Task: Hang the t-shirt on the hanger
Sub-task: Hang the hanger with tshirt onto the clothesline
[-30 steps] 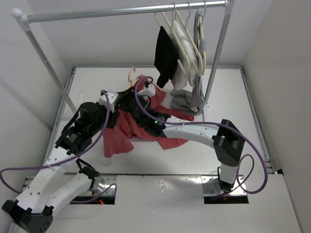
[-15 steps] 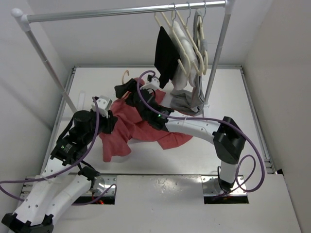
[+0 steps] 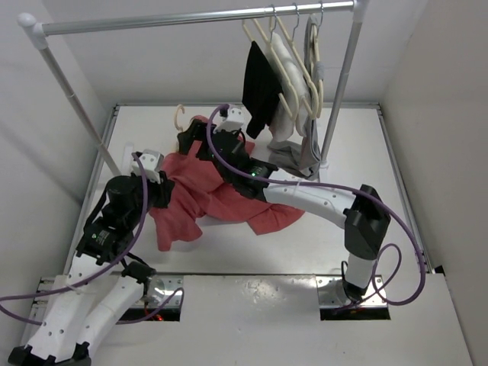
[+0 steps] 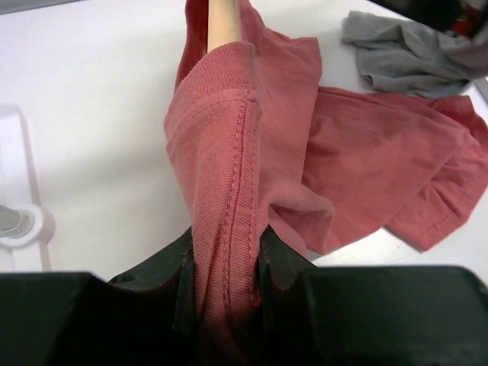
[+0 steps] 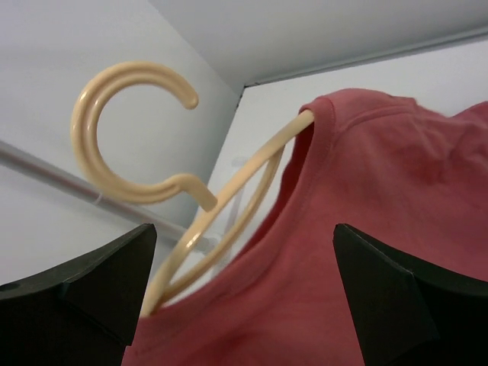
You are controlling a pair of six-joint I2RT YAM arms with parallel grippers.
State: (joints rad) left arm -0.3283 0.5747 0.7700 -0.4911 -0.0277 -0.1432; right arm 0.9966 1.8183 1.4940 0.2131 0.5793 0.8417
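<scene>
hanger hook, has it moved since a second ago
Yes. In the top view the hanger hook has shifted left, away from the hanging black garment and toward the rack's slanted left pole.

T-shirt (image 4: 242, 191): matt knit cloth w/ ribbed collar. Hanger (image 5: 82, 122): smooth, semi-gloss, prob. plastic. Counter (image 4: 99, 114): smooth matt. Rail (image 3: 191, 17): shiny metal.

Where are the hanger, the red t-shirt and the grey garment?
hanger (image 5: 130, 74), right wrist view, on the top of its curved hook.
t-shirt (image 4: 366, 168), left wrist view, on the flat cloth right of the bunched fold.
grey garment (image 4: 400, 61), left wrist view, on the middle of the crumpled cloth.
</scene>
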